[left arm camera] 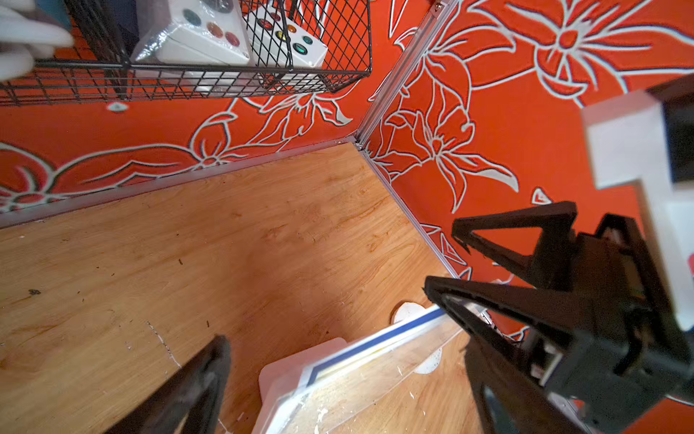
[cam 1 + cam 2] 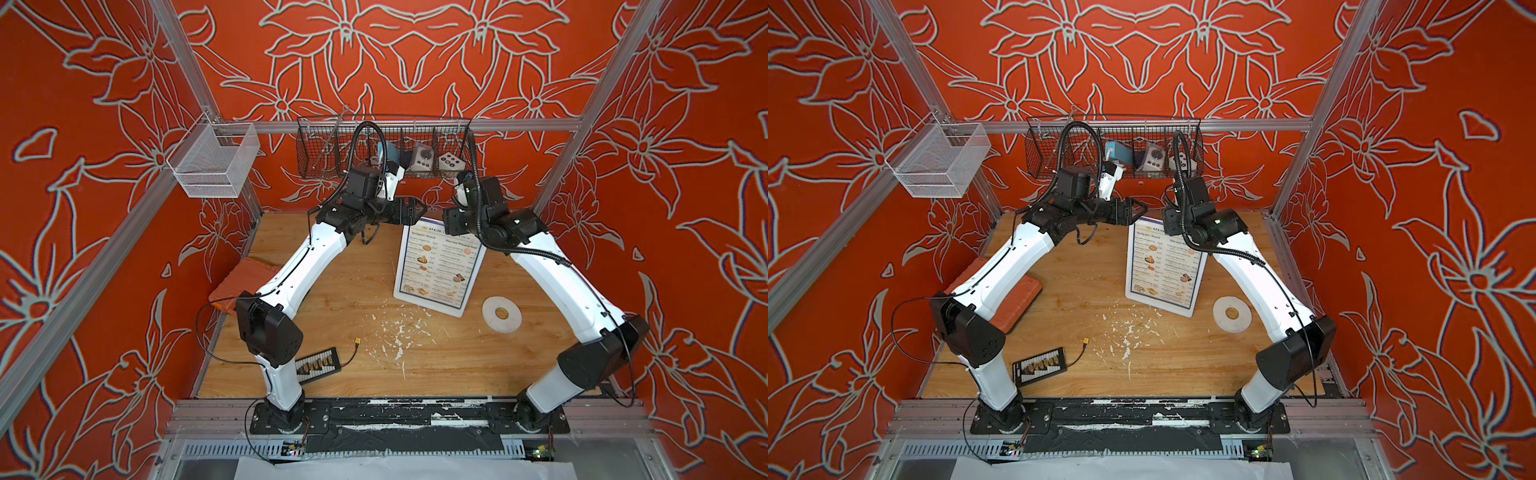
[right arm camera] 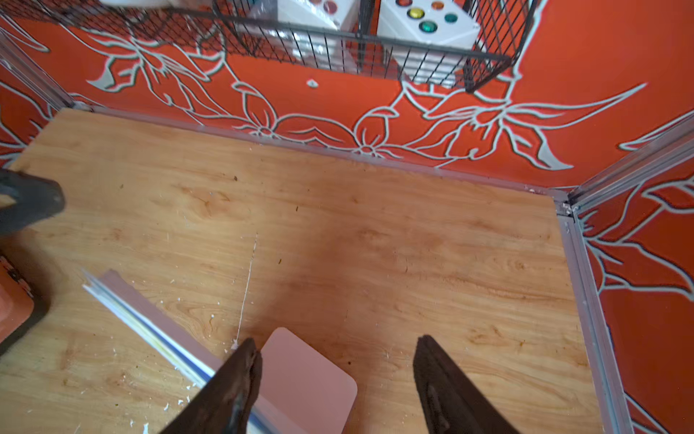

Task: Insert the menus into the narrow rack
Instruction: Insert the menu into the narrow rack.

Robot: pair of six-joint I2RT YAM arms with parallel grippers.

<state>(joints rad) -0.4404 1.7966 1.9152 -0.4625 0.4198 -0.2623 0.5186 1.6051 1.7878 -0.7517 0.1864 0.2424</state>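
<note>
- Menu [image 2: 440,266]: stands leaning back in the narrow rack [image 2: 430,306], which rests flat on the desk [image 2: 332,291] between the two arms. The near end looks seated in the holder. In the right wrist view the far edge stands off the rack's back plate, so insertion appears incomplete.
- Left pincer [image 2: 415,210]: jaws spread wide and empty, hovering just beyond the menu's far end.
- Right pincer [image 3: 334,342]: jaws apart with nothing clamped between them. One finger [image 3: 236,375] sits at the menu's raised edge, above the rack's rounded corner.
- Hazard 1: the sheet is thin and glossy, so a push on its free edge could bow it instead of sliding it home.
- Hazard 2: nothing visibly pins the rack, so any pushing force may shove it across the desk toward the white disc [image 2: 501,313].
- Hazard 3: the finger at the edge could snag on withdrawal and drag the menu back out.
</note>
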